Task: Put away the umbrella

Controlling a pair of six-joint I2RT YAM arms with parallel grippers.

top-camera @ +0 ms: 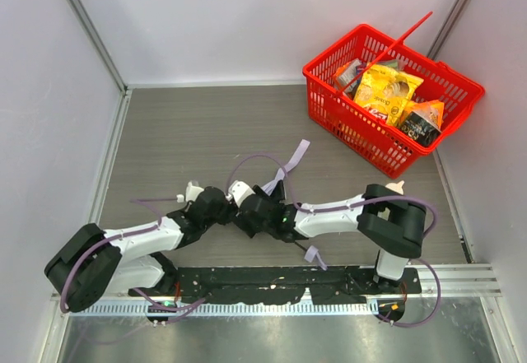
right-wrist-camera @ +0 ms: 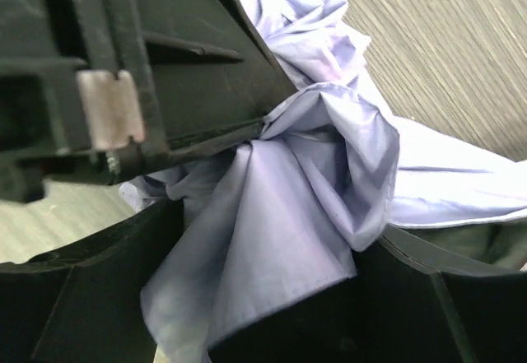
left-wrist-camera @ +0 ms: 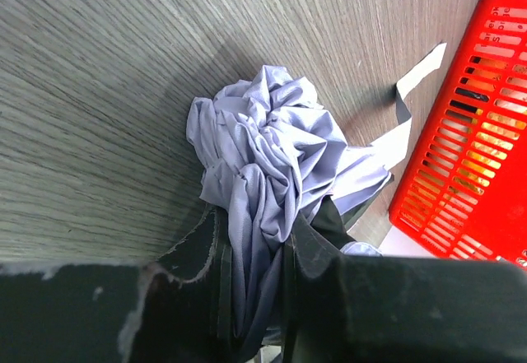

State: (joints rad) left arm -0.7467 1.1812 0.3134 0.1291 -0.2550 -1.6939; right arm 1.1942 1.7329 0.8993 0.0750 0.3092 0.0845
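Note:
The umbrella (left-wrist-camera: 263, 145) is a crumpled bundle of pale lavender fabric lying on the wooden table. My left gripper (left-wrist-camera: 255, 244) is shut on a fold of that fabric, pinched between its black fingers (left-wrist-camera: 198, 252). In the right wrist view the umbrella's cloth (right-wrist-camera: 313, 182) lies loosely between the wide-apart fingers of my right gripper (right-wrist-camera: 272, 260), which is open. From above, the left gripper (top-camera: 222, 209) and the right gripper (top-camera: 257, 213) meet over the bundle and hide most of it. A fabric strap (top-camera: 296, 155) trails toward the back. The shaft and handle are hidden.
A red plastic basket (top-camera: 329, 109) with snack packets stands at the back right, its raised handle leaning over it; its wall (left-wrist-camera: 461, 174) shows just beyond the umbrella in the left wrist view. White walls enclose the table on three sides.

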